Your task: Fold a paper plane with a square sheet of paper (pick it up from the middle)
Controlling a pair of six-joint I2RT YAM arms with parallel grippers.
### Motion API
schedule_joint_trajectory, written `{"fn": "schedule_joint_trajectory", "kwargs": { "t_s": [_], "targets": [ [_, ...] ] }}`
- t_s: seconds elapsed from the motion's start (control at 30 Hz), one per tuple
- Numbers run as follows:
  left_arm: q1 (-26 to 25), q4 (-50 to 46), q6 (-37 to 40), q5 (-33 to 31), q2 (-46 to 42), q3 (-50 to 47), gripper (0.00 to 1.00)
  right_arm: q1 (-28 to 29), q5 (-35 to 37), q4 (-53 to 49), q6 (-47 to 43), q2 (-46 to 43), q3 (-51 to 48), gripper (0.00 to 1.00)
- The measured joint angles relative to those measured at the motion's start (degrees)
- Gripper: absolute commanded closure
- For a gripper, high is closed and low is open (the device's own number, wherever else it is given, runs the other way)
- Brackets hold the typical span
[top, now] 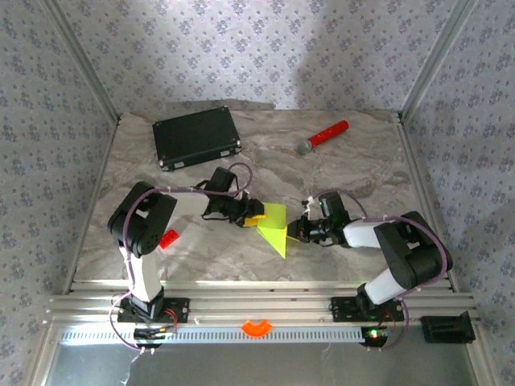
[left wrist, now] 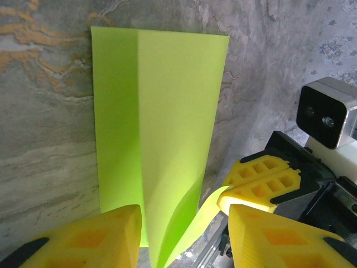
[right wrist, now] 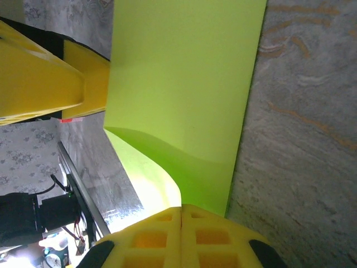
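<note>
The square sheet of paper [top: 275, 227] is lime yellow-green and lies mid-table between both grippers, bent up along a lengthwise crease. In the left wrist view the sheet [left wrist: 162, 111] runs away from the camera. Its raised fold stands between the fingers of my left gripper [left wrist: 184, 211], whose jaws are apart and clear of it. My left gripper [top: 256, 217] is at the sheet's left edge. My right gripper [right wrist: 181, 211] is shut on the curled near corner of the sheet [right wrist: 184, 84]. It stands at the right edge [top: 296, 231] and also appears in the left wrist view [left wrist: 251, 187]. The paper plane is out of view.
A black case [top: 197, 137] lies at the back left. A red-handled microphone [top: 326, 135] lies at the back right. A small red block [top: 169, 238] sits beside the left arm. The aluminium rail [top: 265, 305] runs along the near edge.
</note>
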Motion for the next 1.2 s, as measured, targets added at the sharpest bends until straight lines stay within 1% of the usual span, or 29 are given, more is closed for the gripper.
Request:
{"fn": "schedule_joint_trajectory", "kwargs": {
  "t_s": [0.13, 0.33, 0.53, 0.67, 0.77, 0.83, 0.87, 0.93, 1.03, 1.13, 1.2],
  "targets": [
    [0.0, 2.8, -1.3, 0.8, 0.2, 0.0, 0.62, -0.3, -0.2, 0.6, 0.1, 0.0, -0.3, 0.93],
    [0.0, 5.0, -2.1, 2.3, 0.6, 0.0, 0.66, -0.9, -0.5, 1.6, 0.1, 0.0, -1.3, 0.93],
    [-0.4, 5.2, -2.1, 3.1, 2.1, 0.6, 0.67, -1.4, -0.9, 2.0, 0.1, 0.0, -1.8, 0.90],
    [-0.7, 5.0, -2.1, 3.2, 3.1, 1.5, 0.72, -1.6, -1.1, 2.0, 0.1, 0.0, -1.9, 0.90],
    [-1.1, 4.8, -1.9, 3.1, 3.3, 1.6, 0.79, -1.7, -1.1, 2.0, 0.1, 0.0, -1.9, 0.88],
    [-1.1, 4.7, -1.7, 3.1, 3.4, 1.7, 0.85, -1.8, -1.1, 2.0, 0.1, 0.0, -1.9, 0.84],
    [-1.1, 4.6, -1.7, 3.0, 3.4, 1.7, 0.87, -1.8, -1.1, 2.0, 0.1, 0.0, -1.9, 0.81],
    [-1.1, 4.3, -1.6, 2.4, 3.4, 1.7, 0.90, -1.9, -1.0, 1.9, 0.3, -0.3, -1.9, 0.70],
    [-1.1, 3.7, -1.7, 0.5, 3.3, 1.7, 0.94, -1.9, -0.7, 1.1, 0.9, -2.2, -2.1, 0.61],
    [-1.1, 3.7, -2.1, -2.4, 1.8, 0.2, 0.96, -1.9, 0.9, -1.9, 0.7, -6.4, -1.9, 0.57],
    [-1.1, 3.7, -2.6, -4.6, 0.0, -1.3, 0.96, -1.9, 3.3, -5.9, -0.2, -9.6, -1.2, 0.55]
  ]
}}
